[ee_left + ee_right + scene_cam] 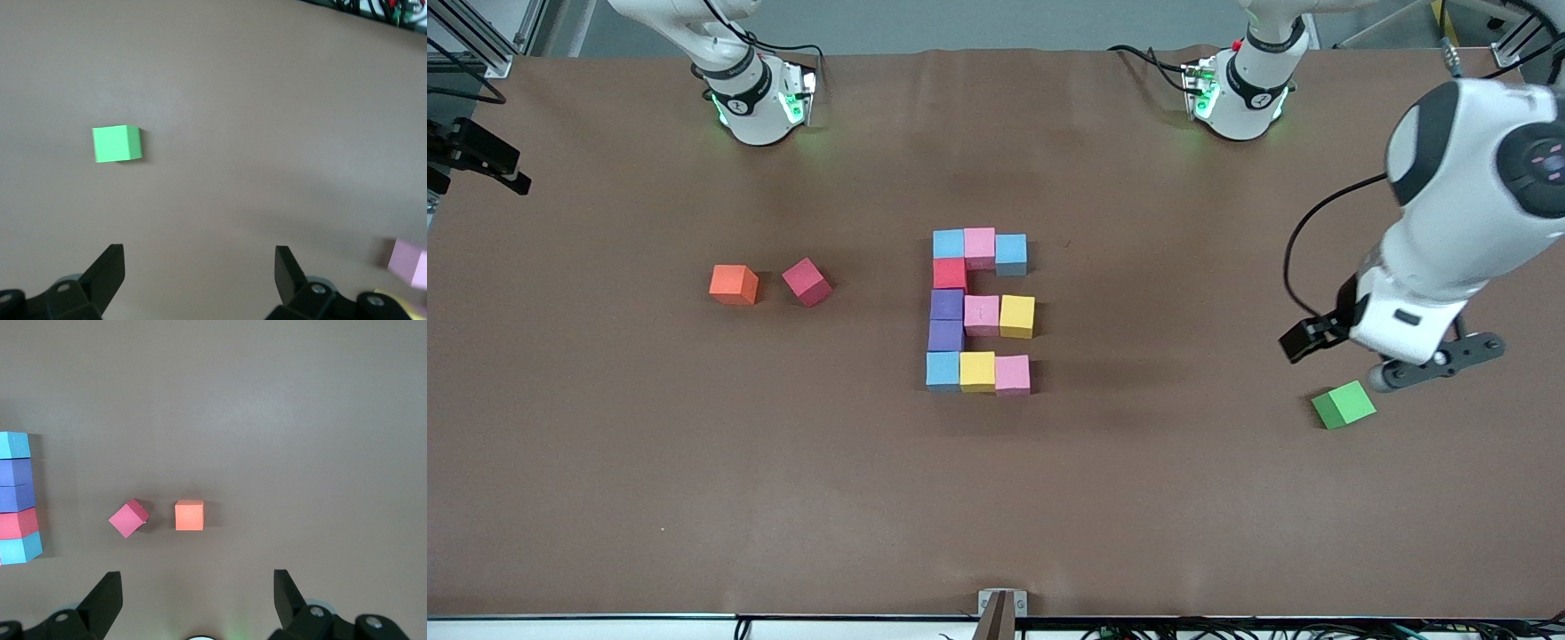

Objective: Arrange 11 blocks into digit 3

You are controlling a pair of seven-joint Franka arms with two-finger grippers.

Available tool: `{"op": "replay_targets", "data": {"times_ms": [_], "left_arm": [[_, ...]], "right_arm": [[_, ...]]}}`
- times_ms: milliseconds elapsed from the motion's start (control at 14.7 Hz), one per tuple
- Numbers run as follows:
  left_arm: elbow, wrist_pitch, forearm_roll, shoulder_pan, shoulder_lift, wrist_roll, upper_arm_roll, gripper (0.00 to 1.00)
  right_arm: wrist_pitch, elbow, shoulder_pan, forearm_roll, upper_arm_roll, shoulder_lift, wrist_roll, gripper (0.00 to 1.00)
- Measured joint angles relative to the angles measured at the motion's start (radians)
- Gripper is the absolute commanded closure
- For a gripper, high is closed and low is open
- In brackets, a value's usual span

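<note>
Eleven blocks lie joined in one figure [978,309] at the table's middle. Its straight column runs blue [949,243], red [950,273], purple [947,304], purple [945,335], blue [942,370]. Three short bars reach toward the left arm's end: pink [979,247] and blue [1010,253]; pink [982,315] and yellow [1016,316]; yellow [977,371] and pink [1012,374]. My left gripper [199,267] hangs open and empty over bare table beside the green cube [117,143]. My right gripper [197,590] waits open and empty, high over its base, and shows at the left edge of the front view.
An orange cube [734,284] and a tilted crimson cube [807,282] lie loose toward the right arm's end, level with the figure's red block. The green cube [1344,404] lies toward the left arm's end, under the left hand [1414,356].
</note>
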Motion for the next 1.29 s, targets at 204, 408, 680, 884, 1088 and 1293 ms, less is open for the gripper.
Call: {"op": "replay_targets", "data": {"times_ms": [204, 408, 680, 884, 1088, 1293], "left_arm": [[0.0, -0.092, -0.071, -0.005, -0.065, 0.162, 0.081, 0.01], [-0.002, -0.168, -0.125, -0.029, -0.129, 0.316, 0.196, 0.01], [-0.031, -0.196, -0.132, -0.04, -0.19, 0.385, 0.24, 0.01], [-0.045, -0.196, -0.132, -0.047, -0.216, 0.385, 0.241, 0.01], [-0.048, -0.182, -0.132, -0.05, -0.22, 0.385, 0.241, 0.01], [-0.048, -0.162, -0.132, -0.051, -0.22, 0.385, 0.241, 0.01]], "right_arm": [[0.0, 0.0, 0.0, 0.0, 0.0, 0.0, 0.0, 0.0], [0.0, 0.0, 0.0, 0.0, 0.0, 0.0, 0.0, 0.0], [0.0, -0.001, 0.0, 0.0, 0.0, 0.0, 0.0, 0.0], [0.0, -0.001, 0.0, 0.0, 0.0, 0.0, 0.0, 0.0], [0.0, -0.001, 0.0, 0.0, 0.0, 0.0, 0.0, 0.0], [0.0, -0.001, 0.0, 0.0, 0.0, 0.0, 0.0, 0.0]]}}
